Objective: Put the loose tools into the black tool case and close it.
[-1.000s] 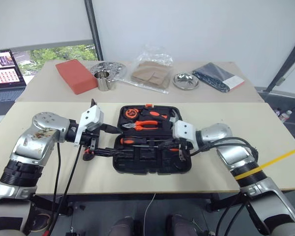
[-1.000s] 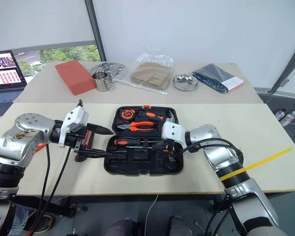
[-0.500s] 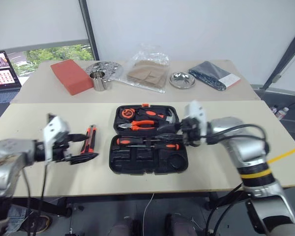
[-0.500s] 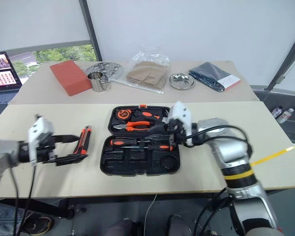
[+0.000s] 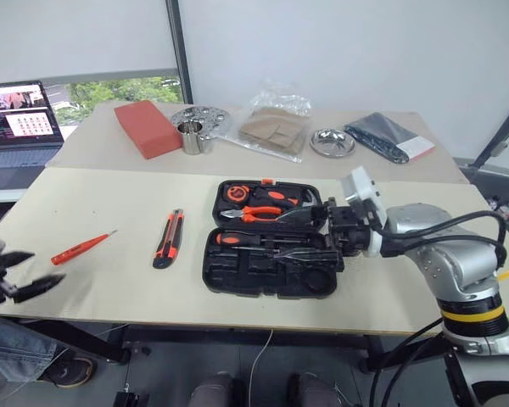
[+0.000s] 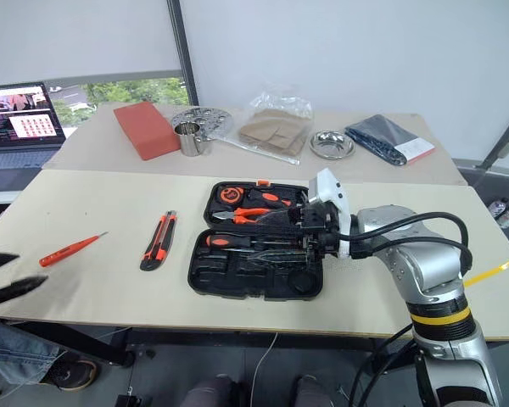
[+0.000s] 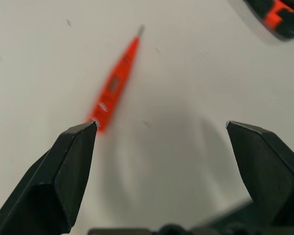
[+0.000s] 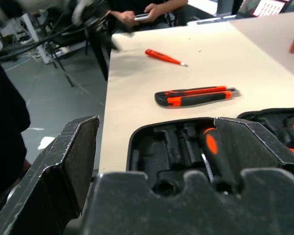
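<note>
At the near left edge of the table (image 5: pixel 110 288), the left gripper (image 6: pixel 7 275) has its fingers (image 7: pixel 71 161) spread wide with nothing between them; it hovers off the table corner, only the black tips reaching into the head views and the arm behind them cut off. In the left wrist view the thin red tester screwdriver (image 7: pixel 115 83) lies blurred on the bare table just past one fingertip, apart from it.

The right gripper (image 5: pixel 332 240) hangs over the right end of the black tool case (image 6: pixel 237 284), pointing toward the robot's left, roughly level, the forearm bent in from the right. Its fingers (image 8: pixel 63 156) stand wide apart and hold nothing; whether they brush the case rim is hard to make out.

The case lies open in the middle of the near table. A black-and-orange screwdriver (image 8: pixel 213 152) sits in the near half; the gripper hides that half's right end. In the far half lie orange-handled pliers (image 5: pixel 263 214).

Left of the case, apart from it, the utility knife (image 5: pixel 168 239) lies loose, and farther left the tester.

On the far table stand a red block (image 5: pixel 148 129), a metal cup (image 5: pixel 192 137), a clear bag (image 5: pixel 276 127) and a small metal dish (image 5: pixel 332 142).

In the right wrist view a person's hands (image 8: pixel 147 12) hold a phone beyond the table end.
</note>
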